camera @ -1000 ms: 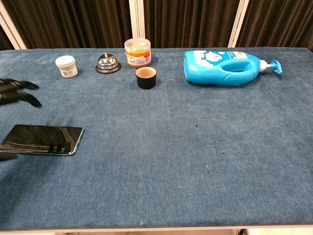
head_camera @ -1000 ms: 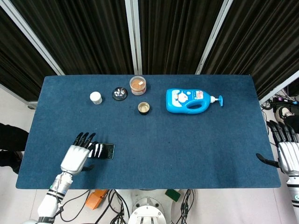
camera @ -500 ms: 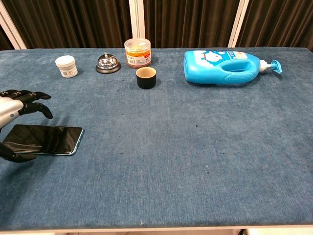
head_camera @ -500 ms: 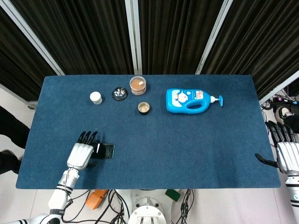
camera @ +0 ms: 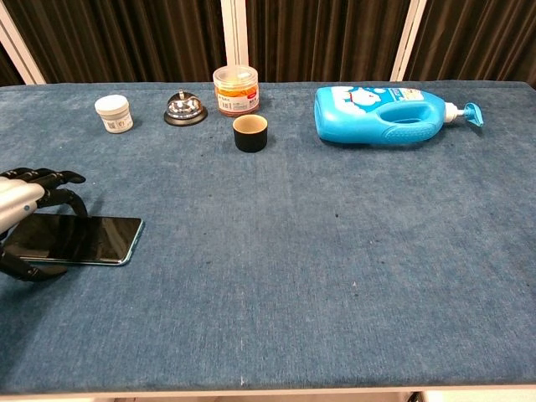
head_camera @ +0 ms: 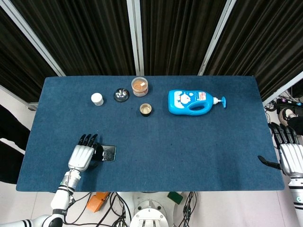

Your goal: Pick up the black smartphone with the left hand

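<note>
behind blue table [head_camera: 189,142], black curtains [head_camera: 175,33]

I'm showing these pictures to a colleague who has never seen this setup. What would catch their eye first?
Most likely the bright blue detergent bottle, lying on its side at the table's far right. Next, the left hand at the near left edge, its dark fingers arched over the black smartphone lying flat on the blue cloth. Small jars and a call bell line the far side.
</note>
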Available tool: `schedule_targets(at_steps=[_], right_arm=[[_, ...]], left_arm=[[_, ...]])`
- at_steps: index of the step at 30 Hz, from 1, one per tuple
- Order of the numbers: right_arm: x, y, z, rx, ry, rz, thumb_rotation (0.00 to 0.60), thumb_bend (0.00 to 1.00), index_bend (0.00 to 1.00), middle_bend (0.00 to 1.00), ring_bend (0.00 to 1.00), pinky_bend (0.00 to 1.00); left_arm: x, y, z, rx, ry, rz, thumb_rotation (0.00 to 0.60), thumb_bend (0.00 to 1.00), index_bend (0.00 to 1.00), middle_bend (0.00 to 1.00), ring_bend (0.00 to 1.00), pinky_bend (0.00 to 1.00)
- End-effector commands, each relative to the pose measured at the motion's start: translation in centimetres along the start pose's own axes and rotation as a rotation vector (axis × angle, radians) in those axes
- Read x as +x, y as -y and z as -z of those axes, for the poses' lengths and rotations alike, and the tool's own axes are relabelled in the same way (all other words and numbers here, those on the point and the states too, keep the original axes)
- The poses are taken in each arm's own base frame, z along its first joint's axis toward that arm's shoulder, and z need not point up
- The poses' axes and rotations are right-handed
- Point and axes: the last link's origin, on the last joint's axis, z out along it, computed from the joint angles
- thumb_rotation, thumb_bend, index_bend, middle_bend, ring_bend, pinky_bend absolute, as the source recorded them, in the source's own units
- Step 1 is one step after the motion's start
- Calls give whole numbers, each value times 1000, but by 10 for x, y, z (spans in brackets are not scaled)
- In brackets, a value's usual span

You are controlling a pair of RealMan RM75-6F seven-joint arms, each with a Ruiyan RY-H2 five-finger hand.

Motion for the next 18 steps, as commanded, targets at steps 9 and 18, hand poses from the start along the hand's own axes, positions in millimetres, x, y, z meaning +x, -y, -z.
schedule_targets(at_steps=[9,18], right_arm=[[0,0,1,-1,-1,0,600,229,28,118,0,48],[1,1,1,-3,0,1,600,229,28,118,0,48]], left_arm=[[-3,2,-7,4,3,27,600,318,365,49,0,0],[5,8,-14,-5,-44,82,600,526,499,120,0,0]])
